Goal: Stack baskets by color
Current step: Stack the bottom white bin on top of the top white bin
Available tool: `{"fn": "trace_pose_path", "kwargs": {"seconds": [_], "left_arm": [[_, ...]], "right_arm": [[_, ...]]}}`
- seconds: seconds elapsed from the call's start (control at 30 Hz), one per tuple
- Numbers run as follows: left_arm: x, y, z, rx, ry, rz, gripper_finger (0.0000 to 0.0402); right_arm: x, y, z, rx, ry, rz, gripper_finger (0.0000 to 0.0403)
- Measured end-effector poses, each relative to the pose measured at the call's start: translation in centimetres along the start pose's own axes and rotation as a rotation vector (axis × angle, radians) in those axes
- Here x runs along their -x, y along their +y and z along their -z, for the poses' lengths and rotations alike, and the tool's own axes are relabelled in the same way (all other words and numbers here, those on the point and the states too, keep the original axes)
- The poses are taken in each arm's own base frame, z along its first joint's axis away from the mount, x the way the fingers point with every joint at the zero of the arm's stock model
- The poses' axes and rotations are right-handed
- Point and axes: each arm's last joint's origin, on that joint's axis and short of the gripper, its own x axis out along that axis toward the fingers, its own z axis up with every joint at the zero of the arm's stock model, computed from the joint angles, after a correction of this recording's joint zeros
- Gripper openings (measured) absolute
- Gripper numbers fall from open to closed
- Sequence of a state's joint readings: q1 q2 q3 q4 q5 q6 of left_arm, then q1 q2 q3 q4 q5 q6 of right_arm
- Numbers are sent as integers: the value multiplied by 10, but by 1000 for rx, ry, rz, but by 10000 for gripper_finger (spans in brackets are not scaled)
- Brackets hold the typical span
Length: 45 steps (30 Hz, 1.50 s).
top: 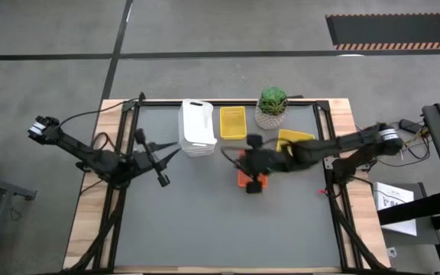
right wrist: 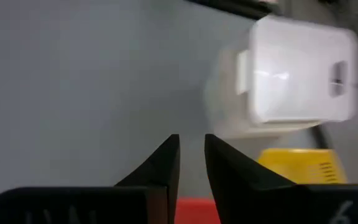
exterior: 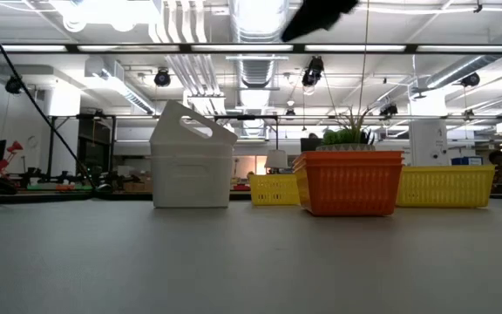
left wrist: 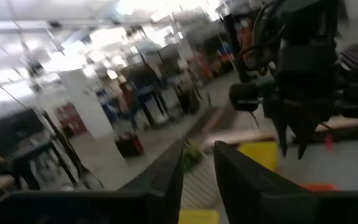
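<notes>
A: Progress check. White baskets [top: 198,130] look stacked near the far edge of the bench [top: 205,221], left of centre, the top one sitting tilted. Orange baskets [top: 244,177] stacked mid-bench, right under the right hand [top: 255,183].

B: Yellows?

A: Not done. One yellow basket [top: 233,122] lies far, between the white stack and the plant [top: 272,107]; another yellow one [top: 294,140] sits to the right, partly under the right arm. A third can't be made out from above.

B: So two colours look finished, yellow is left. Hands?

A: Right hand's fingers [right wrist: 160,168] sit narrow, a slim gap, nothing between them; it hovers over the orange stack. Left hand [top: 161,177] hangs left of centre, fingers [left wrist: 166,180] also narrow, empty.

B: What does the low view add?

A: Stack layers. Orange pile [exterior: 352,181] shows stacked rims there, and the tilted white top [exterior: 192,124] is clear. It also shows the two yellows [exterior: 447,187] sitting singly on the bench. The hands barely show there, though; only the high view places them.

B: Wrist views?

A: Right wrist shows the white stack [right wrist: 291,78] from above, with yellow and orange edges. Left wrist shows mostly the room and the right arm.
</notes>
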State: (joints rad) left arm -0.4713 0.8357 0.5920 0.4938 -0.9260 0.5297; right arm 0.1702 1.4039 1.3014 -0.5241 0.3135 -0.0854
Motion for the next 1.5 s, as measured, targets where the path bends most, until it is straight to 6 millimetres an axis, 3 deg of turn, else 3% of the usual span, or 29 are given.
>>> {"fn": "trace_pose_path", "kwargs": {"seconds": [0.2,0.33,0.43,0.53,0.63,0.83,0.97,1.07,1.2,1.5], "left_arm": [[-20,-20,-3,21,139,39,41],[-35,-33,1,51,211,88,33],[-50,-38,4,101,271,233,33],[-66,-34,5,185,409,365,33],[-82,-25,9,244,619,378,33],[-114,-18,23,184,909,454,52],[-132,-16,24,20,1020,492,92],[-146,-14,26,-131,1077,428,128],[-165,-13,40,-302,1107,388,162],[-189,-8,86,-356,1247,371,170]], "right_arm": [[10,36,48,18,-156,-77,58],[10,41,74,50,-231,-82,56],[13,40,89,67,-243,-78,56],[21,36,95,65,-266,-74,56],[28,33,99,61,-284,-72,56],[42,26,103,90,-320,-62,56],[50,23,109,62,-335,-64,56],[52,22,116,43,-326,-69,56],[56,21,120,28,-338,-69,56],[57,20,125,11,-339,-72,56]]}}
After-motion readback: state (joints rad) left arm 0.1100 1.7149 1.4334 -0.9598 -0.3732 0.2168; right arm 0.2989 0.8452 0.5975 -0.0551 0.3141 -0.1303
